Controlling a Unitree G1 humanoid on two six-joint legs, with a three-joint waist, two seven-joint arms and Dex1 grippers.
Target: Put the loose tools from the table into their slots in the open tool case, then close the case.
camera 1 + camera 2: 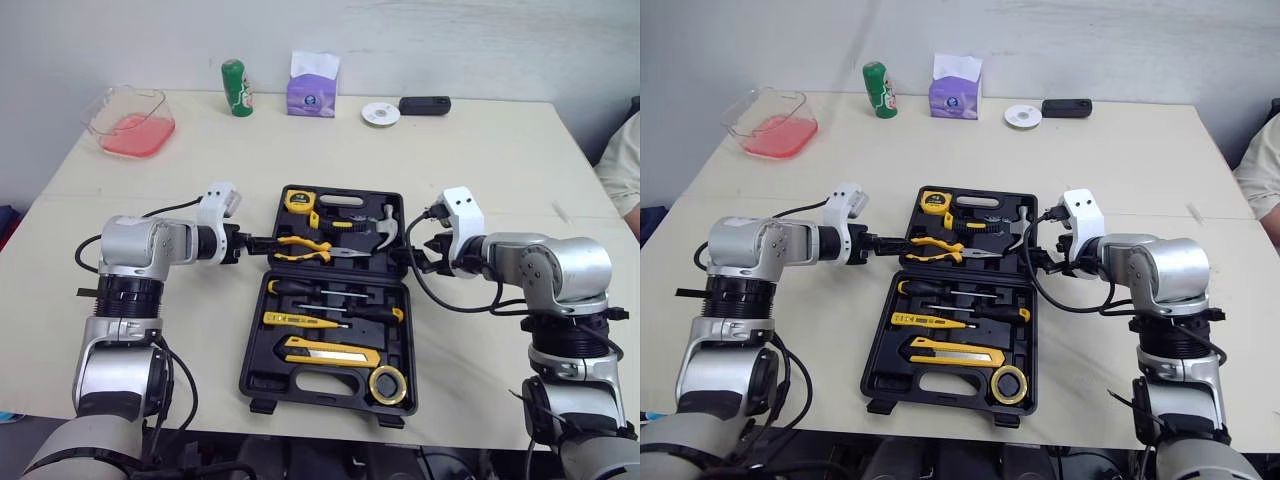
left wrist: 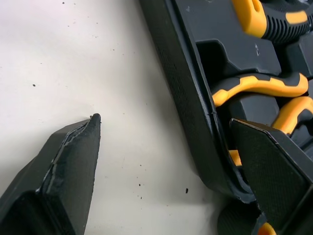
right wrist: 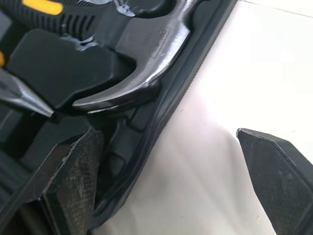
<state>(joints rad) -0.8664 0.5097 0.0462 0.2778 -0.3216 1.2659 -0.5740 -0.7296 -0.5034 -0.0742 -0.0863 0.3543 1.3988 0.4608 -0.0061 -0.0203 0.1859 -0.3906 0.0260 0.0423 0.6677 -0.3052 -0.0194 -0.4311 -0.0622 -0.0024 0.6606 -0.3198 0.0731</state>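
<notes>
A pale desk [image 1: 500,170] seen from above, with a black tool case [image 1: 262,360] lying open and flat at its centre, hinge running from 9 to 3 o'clock.

The far half of the case holds a yellow tape measure [image 1: 298,200] at 11 o'clock, yellow-handled pliers [image 1: 305,247] below it, and a steel claw hammer [image 1: 385,228] at 2 o'clock. The near half holds screwdrivers [image 1: 330,290], a yellow utility knife [image 1: 330,352], and a roll of yellow tape [image 1: 386,384] at 5 o'clock. Every tool seen sits inside the case.

The left gripper [image 1: 256,244] is at the 9 o'clock edge of the far half. It is spread wide and holds nothing. In its wrist view one finger [image 2: 63,176] is over the bare desk and the other is over the inside of the case, so the case wall lies between them.

The right gripper [image 1: 420,254] is at the 3 o'clock edge of the same half, beside the hammer head. It is also wide and empty. One finger [image 3: 68,181] is inside the rim and the other is over the desk.

Along the far edge of the desk, from 10 to 1 o'clock, are a clear container with pink contents [image 1: 130,122], a green bottle [image 1: 236,87], a purple tissue box [image 1: 313,85], a small disc [image 1: 380,113] and a black device [image 1: 424,105]. A person's sleeve [image 1: 622,165] shows at 3 o'clock.
</notes>
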